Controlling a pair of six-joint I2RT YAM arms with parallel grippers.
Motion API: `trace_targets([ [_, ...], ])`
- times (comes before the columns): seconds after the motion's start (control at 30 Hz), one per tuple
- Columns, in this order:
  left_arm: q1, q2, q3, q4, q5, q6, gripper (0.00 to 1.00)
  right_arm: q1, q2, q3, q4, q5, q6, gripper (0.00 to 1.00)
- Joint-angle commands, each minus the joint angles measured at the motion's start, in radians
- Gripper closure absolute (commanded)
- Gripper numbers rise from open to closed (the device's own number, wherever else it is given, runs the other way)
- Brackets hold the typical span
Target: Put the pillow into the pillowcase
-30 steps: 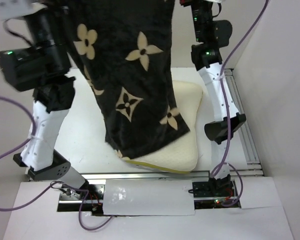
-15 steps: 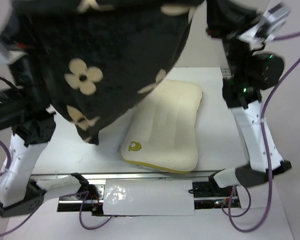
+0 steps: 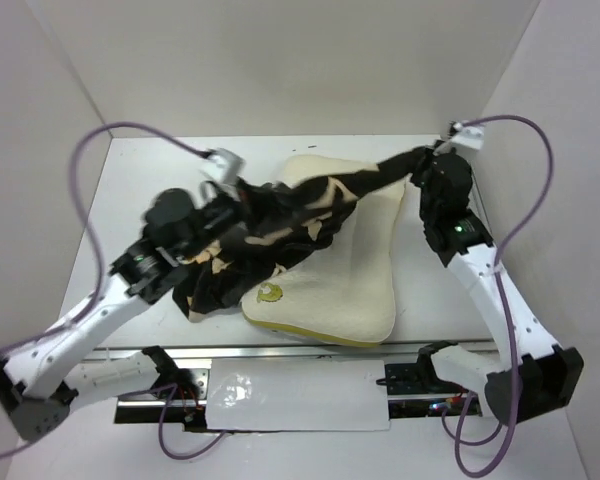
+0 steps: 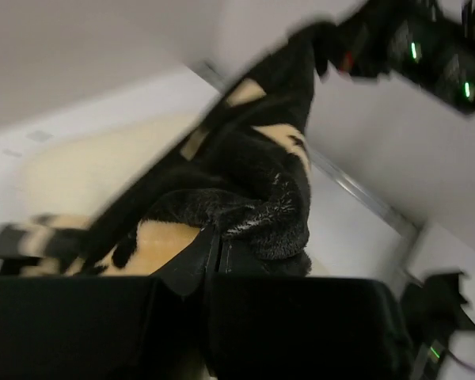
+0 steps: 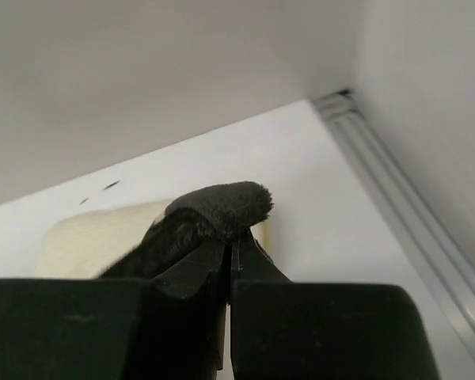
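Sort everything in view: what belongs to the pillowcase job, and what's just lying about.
Job in hand: pillow; pillowcase, draped partly over it; left gripper and right gripper, each shut on the pillowcase.

Lying about: purple cables; white sheet at the near edge; metal rail.

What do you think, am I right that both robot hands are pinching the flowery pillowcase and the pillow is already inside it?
Not quite. The left gripper and the right gripper do pinch the pillowcase, but the pillow is not inside it. The top view shows it lying out on the table, the pillowcase only draped over part of it.
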Motion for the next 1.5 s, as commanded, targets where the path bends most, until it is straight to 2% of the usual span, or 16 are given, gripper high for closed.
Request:
trace_targets([
  [0.0,-0.189,0.113,0.047,0.032,0.101,-0.069,1.00,-0.034,-0.118,0.027,-0.249,0.382,0.173,1.00],
  [0.2,-0.528,0.251,0.084,0.034,-0.042,0.099,1.00,-0.056,-0.109,0.150,-0.615,0.584,0.266,1.00],
  [0.4,-0.538,0.300,0.112,0.047,0.314,0.031,1.00,-0.075,-0.098,0.259,-0.974,0.811,0.450,0.85],
  [0.5,-0.576,0.401,0.238,-0.025,0.431,0.066,1.00,-0.075,-0.141,0.257,-0.946,0.683,0.438,0.80],
  [0.57,-0.592,0.516,0.341,-0.131,0.432,0.104,0.90,-0.075,-0.162,0.201,-0.878,0.577,0.343,0.70],
  [0.6,-0.602,0.553,0.425,-0.181,0.442,0.122,0.71,-0.075,-0.173,0.182,-0.852,0.542,0.310,0.63],
  [0.7,-0.603,0.659,0.512,-0.344,0.461,0.153,0.39,-0.085,-0.164,0.159,-0.878,0.500,0.311,0.44],
  [0.73,-0.612,0.670,0.536,-0.366,0.461,0.153,0.00,-0.085,-0.144,0.159,-0.925,0.500,0.344,0.36],
  [0.77,-0.612,0.670,0.537,-0.387,0.394,0.144,0.00,-0.085,-0.131,0.159,-0.951,0.524,0.369,0.00],
  [0.93,-0.612,0.607,0.515,-0.495,0.061,0.095,0.00,-0.095,0.015,0.225,-1.132,0.632,0.519,0.00],
  [1.1,-0.612,0.408,0.406,-0.555,-0.457,0.020,0.00,-0.095,0.049,0.181,-0.987,0.397,0.418,0.00],
  [1.2,-0.477,0.305,0.406,-0.634,-0.546,-0.087,0.00,-0.105,0.028,0.116,-0.875,0.228,0.353,0.00],
  [1.23,-0.402,0.284,0.395,-0.645,-0.511,-0.112,0.00,-0.105,0.019,0.095,-0.841,0.057,0.316,0.00],
  [1.3,-0.117,0.270,0.353,-0.676,-0.378,-0.192,0.00,-0.105,-0.018,0.015,-0.734,-0.113,0.228,0.00],
  [1.37,0.099,0.321,0.358,-0.719,-0.395,-0.277,0.00,-0.105,-0.040,-0.051,-0.628,-0.369,0.179,0.00],
  [1.47,0.317,0.562,0.487,-0.870,-0.305,-0.397,0.00,-0.085,0.018,-0.140,-0.568,-0.543,0.152,0.00],
])
